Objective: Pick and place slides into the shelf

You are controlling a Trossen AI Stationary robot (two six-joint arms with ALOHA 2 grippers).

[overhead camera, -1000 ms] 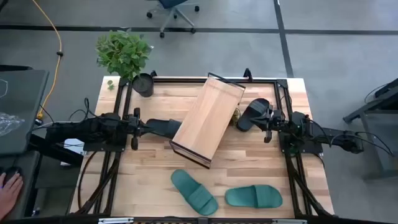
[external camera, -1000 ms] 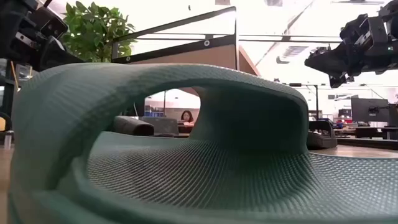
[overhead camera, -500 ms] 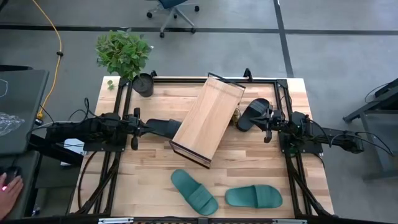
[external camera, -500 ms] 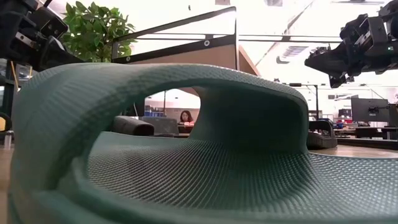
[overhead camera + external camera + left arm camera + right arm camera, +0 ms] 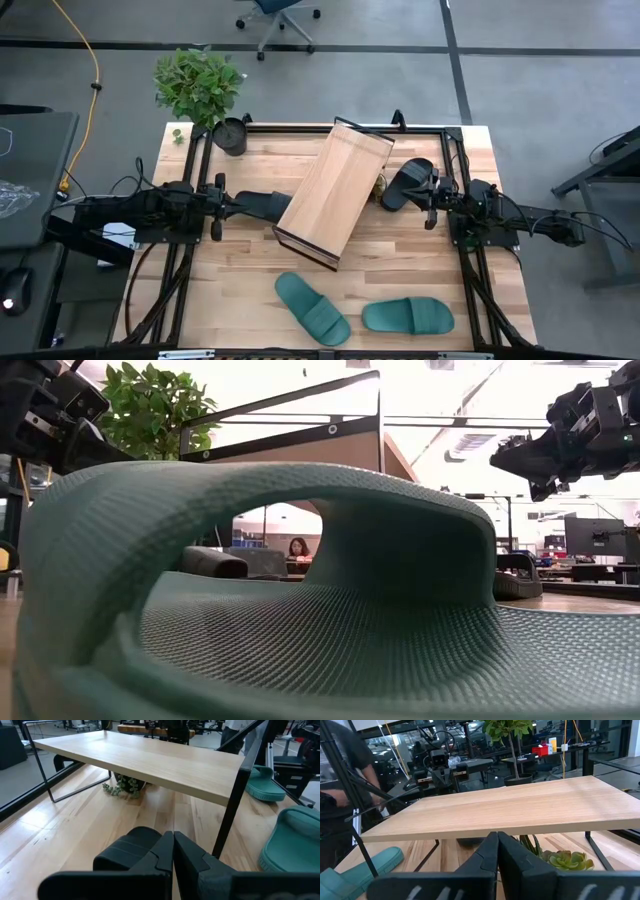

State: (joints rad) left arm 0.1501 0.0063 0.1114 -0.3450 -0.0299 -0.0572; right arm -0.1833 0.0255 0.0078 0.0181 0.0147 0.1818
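My left hand is clenched with nothing in it, fingers pressed together just above a black slide that lies on the table beside the shelf. My right hand is clenched and empty too, hovering by the other black slide on the shelf's far side. The two green slides lie flat toward the near edge of the table, well apart from both hands. The shelf's board carries nothing yet, so none of the four is placed.

I judge these slides light, rubbery and bendy, not fragile; a grip on the sole edge would let them flop. The wide strap looks the best place to take hold: one finger under the arch, one on top. On the board a smooth sole may slide, so I would set each one down gently.
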